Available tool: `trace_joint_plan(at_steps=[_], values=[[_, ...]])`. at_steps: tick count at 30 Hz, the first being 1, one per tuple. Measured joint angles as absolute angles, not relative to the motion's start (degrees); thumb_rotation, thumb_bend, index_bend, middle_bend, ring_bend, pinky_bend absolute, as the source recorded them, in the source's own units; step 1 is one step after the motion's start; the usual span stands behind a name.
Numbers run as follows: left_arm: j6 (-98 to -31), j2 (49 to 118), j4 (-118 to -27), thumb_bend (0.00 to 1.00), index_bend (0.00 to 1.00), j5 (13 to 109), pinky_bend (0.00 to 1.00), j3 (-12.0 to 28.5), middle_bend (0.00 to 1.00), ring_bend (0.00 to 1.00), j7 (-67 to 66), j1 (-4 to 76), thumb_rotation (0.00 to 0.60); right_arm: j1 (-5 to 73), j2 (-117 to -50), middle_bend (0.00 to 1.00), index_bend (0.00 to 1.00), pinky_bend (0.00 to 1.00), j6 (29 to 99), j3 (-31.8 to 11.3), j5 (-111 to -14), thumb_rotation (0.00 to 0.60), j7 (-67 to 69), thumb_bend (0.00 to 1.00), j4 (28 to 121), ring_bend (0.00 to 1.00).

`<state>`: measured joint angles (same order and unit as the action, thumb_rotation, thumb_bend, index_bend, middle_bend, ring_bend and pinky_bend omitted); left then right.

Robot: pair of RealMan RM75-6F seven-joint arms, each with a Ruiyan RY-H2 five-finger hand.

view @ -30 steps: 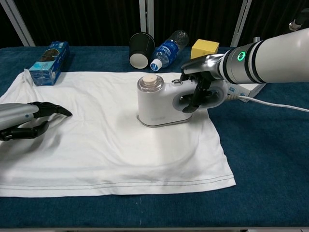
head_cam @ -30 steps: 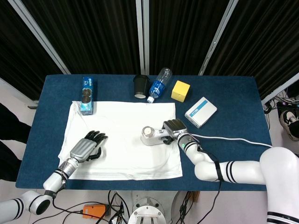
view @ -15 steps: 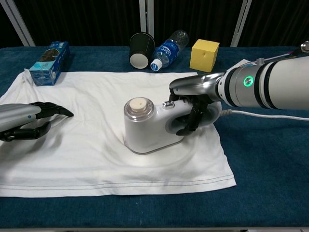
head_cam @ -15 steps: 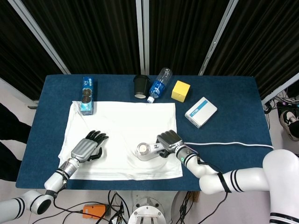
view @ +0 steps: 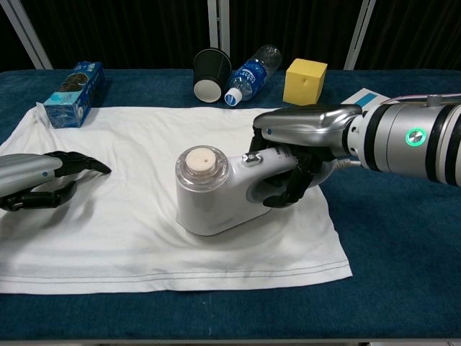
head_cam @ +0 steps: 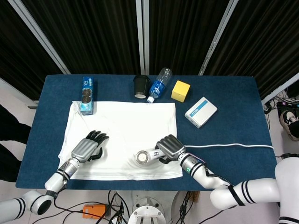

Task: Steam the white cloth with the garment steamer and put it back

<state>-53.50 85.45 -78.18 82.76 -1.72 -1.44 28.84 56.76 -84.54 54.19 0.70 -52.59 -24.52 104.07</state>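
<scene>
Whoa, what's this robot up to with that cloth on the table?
It is steaming a white cloth spread on the blue table. Its right hand grips the handle of a white garment steamer that stands on the cloth near its front edge. Its left hand rests on the cloth's left part.

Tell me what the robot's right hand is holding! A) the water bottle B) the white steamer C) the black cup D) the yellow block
B, because the right hand wraps its fingers around the handle of the garment steamer, which sits on the white cloth, while the other things lie untouched at the far edge of the table.
</scene>
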Motion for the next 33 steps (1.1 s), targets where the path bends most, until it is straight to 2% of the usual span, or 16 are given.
trace_joint_plan(at_steps=[11,19,26,33], values=[[-53.49,85.59,-78.08,0.60,0.09,82.56,0.00,-1.94,0.07,0.00,-1.48,29.06,0.080,55.00,-91.50,0.87,0.96,0.56,52.04,-2.44,-50.82,0.600,-22.12,0.48,92.65,0.90],[-53.76,85.50,-78.02,0.60,0.09,82.40,0.00,-2.04,0.07,0.00,-1.23,29.01,0.081,55.42,-93.07,0.87,0.96,0.56,50.66,-5.83,-45.74,0.600,-22.55,0.48,86.38,0.90],[-53.84,85.44,-77.82,0.60,0.09,82.30,0.00,-2.27,0.07,0.00,-1.01,28.87,0.082,55.81,-93.30,0.87,0.96,0.56,48.78,-10.51,-39.40,0.600,-21.17,0.48,79.93,0.90],[-54.12,85.37,-77.88,0.60,0.09,82.44,0.00,-2.34,0.07,0.00,-0.99,28.86,0.080,54.63,-90.60,0.87,0.96,0.56,47.79,-11.78,-41.44,0.600,-18.24,0.48,82.50,0.90]])
